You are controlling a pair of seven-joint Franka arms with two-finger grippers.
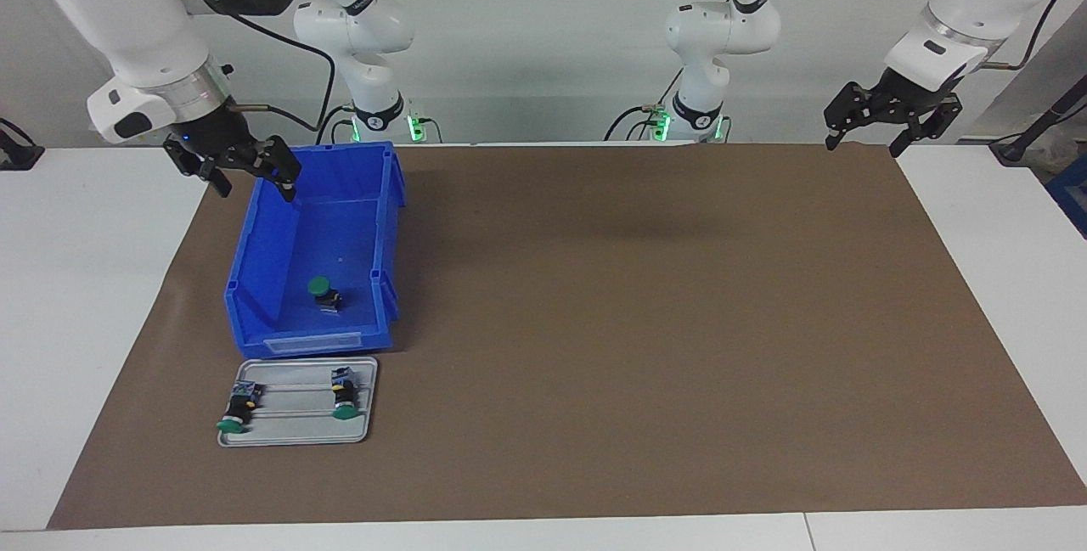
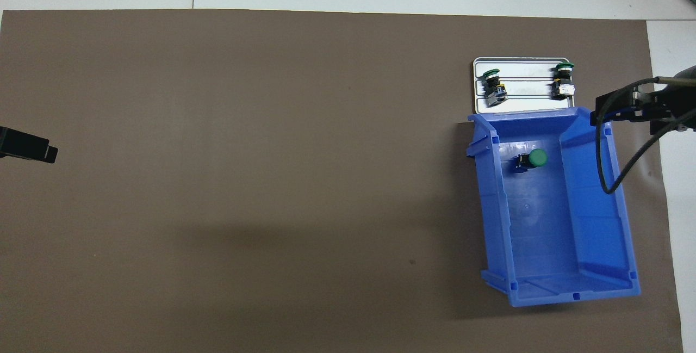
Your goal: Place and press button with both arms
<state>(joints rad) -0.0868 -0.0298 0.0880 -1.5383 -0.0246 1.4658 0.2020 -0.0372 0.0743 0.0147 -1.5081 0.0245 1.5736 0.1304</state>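
Observation:
One button (image 1: pixel 323 291) with a green cap lies on the floor of a blue bin (image 1: pixel 255 254), at the end farther from the robots; the overhead view shows the same button (image 2: pixel 533 159) in the bin (image 2: pixel 598 206). Two more buttons (image 1: pixel 236 408) (image 1: pixel 341 394) lie on their sides on a small metal tray (image 1: pixel 293 411) just past the bin's open front. My right gripper (image 1: pixel 255 186) hangs open and empty over the bin's outer side wall, toward the tray end. My left gripper (image 1: pixel 863 146) waits open and empty over the middle of the mat's edge at the left arm's end.
A brown mat (image 1: pixel 637 322) covers most of the white table (image 1: pixel 85 279). Bin and tray (image 2: pixel 530 86) stand together at the right arm's end. A dark cable (image 2: pixel 609 168) droops from the right wrist over the bin's wall.

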